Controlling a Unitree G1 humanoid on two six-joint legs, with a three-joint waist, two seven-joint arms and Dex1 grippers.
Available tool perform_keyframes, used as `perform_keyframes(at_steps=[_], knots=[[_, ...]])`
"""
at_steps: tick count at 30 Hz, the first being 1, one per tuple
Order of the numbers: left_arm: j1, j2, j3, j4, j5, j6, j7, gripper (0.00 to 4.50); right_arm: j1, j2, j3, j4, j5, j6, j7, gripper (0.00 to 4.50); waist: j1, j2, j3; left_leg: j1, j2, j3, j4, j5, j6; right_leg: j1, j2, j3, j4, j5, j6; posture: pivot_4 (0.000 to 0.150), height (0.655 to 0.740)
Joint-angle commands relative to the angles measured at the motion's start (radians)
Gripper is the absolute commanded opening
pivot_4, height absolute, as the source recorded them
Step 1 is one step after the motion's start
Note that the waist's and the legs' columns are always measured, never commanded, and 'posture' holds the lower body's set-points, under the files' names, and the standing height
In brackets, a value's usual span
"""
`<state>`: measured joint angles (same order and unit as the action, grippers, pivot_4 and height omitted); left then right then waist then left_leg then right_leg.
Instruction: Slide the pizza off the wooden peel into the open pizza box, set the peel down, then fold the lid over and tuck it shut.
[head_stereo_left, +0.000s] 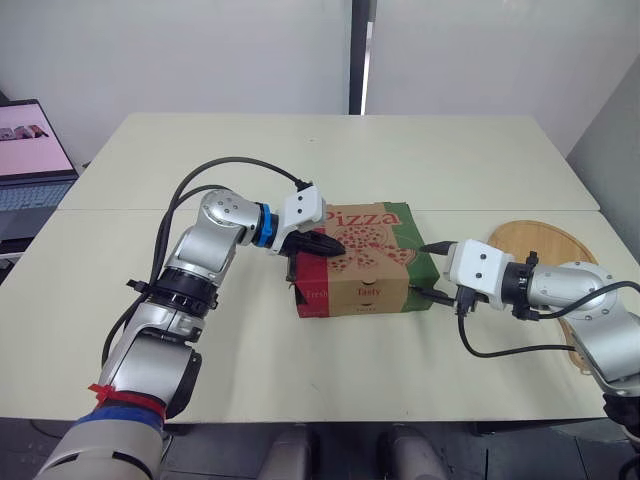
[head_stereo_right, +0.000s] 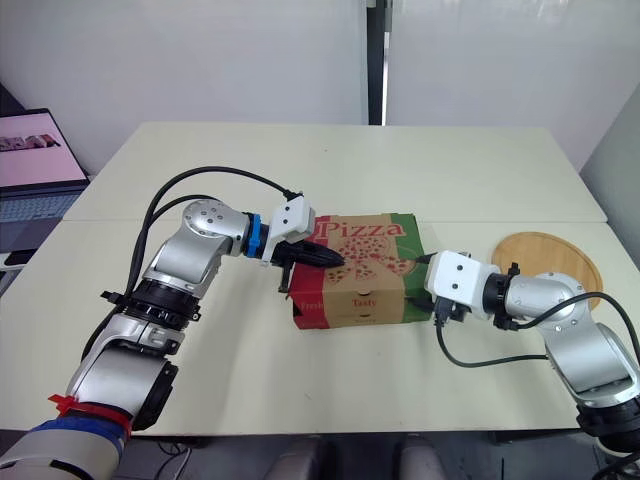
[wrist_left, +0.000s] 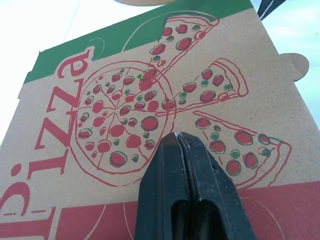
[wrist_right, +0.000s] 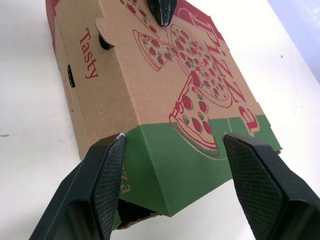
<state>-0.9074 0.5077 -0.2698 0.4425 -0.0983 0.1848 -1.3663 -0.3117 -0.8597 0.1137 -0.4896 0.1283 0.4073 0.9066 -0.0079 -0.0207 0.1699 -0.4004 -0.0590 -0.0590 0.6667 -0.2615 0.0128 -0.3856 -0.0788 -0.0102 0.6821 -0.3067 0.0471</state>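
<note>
1. Right arm: the forearm lies low along the near right part of the table (head_stereo_left: 250, 330) and points toward the robot's left. The right gripper (wrist_right: 172, 142) has its fingers (wrist_right: 102, 180) spread wide, one on each side of the green end of the pizza box (head_stereo_left: 365, 255). They do not clamp it.
2. Left arm: the elbow is bent and the forearm reaches in from the near left edge. The left gripper (head_stereo_left: 328, 243) has its fingers (wrist_left: 200, 175) pressed together, and the tips appear to rest on the left part of the lid.
3. Pizza box: it sits at the middle of the table with the lid down. Its long axis runs left to right, red end left and green end right.
4. Clearance: bare surface lies before and beyond the box.
5. The wooden peel (head_stereo_left: 540, 245) lies flat by the right edge.
6. A laptop (head_stereo_left: 30, 160) stands beside the left edge of the table.
</note>
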Motion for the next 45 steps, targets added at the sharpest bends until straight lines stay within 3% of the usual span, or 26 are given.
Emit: perform_keyframes(at_steps=[1, 11, 24, 37, 45], knots=[[-0.012, -0.002, 0.008, 0.001, -0.004, -0.01, -0.007, 0.0, 0.0, -0.004, -0.011, -0.053, 0.008, 0.005, 0.005, 3.33, 0.0, 0.0, 0.0, 0.0, 0.0, 0.0, 0.0, 0.0, 0.0, 0.0, 0.0, 0.0, 0.0, 0.0, 0.0, 0.15, 0.7281], [-0.014, 0.002, 0.007, -0.003, -0.005, -0.009, -0.016, 0.0, -0.046, 0.043, 0.05, 0.02, -0.094, -0.055, -0.042, 3.33, 0.0, 0.0, 0.0, 0.0, 0.0, 0.0, 0.0, 0.0, 0.0, 0.0, 0.0, 0.0, 0.0, 0.0, 0.0, 0.15, 0.7281], [-0.029, 0.005, 0.008, 0.003, -0.006, -0.012, -0.032, 0.0, -0.105, 0.103, 0.03, 0.018, -0.088, -0.027, -0.054, 3.33, -0.004, 0.0, 0.0, 0.0, 0.0, 0.0, 0.0, 0.0, 0.0, -0.001, 0.001, 0.0, 0.0, 0.0, 0.0, 0.15, 0.7281], [0.007, 0.001, -0.007, -0.026, 0.002, -0.005, -0.026, 0.0, -0.056, 0.106, 0.073, 0.02, -0.145, -0.021, -0.076, 3.33, -0.003, 0.0, 0.0, 0.0, 0.0, 0.0, 0.0, 0.0, 0.0, -0.001, 0.001, 0.0, 0.0, 0.0, 0.0, 0.15, 0.7281], [0.012, -0.001, -0.009, -0.019, 0.013, -0.009, -0.016, 0.0, -0.055, 0.11, 0.052, -0.028, -0.106, 0.035, -0.061, 3.33, -0.003, 0.0, 0.0, 0.0, 0.0, 0.0, 0.0, 0.0, 0.0, -0.001, 0.001, 0.0, 0.0, 0.0, 0.0, 0.15, 0.7281]])
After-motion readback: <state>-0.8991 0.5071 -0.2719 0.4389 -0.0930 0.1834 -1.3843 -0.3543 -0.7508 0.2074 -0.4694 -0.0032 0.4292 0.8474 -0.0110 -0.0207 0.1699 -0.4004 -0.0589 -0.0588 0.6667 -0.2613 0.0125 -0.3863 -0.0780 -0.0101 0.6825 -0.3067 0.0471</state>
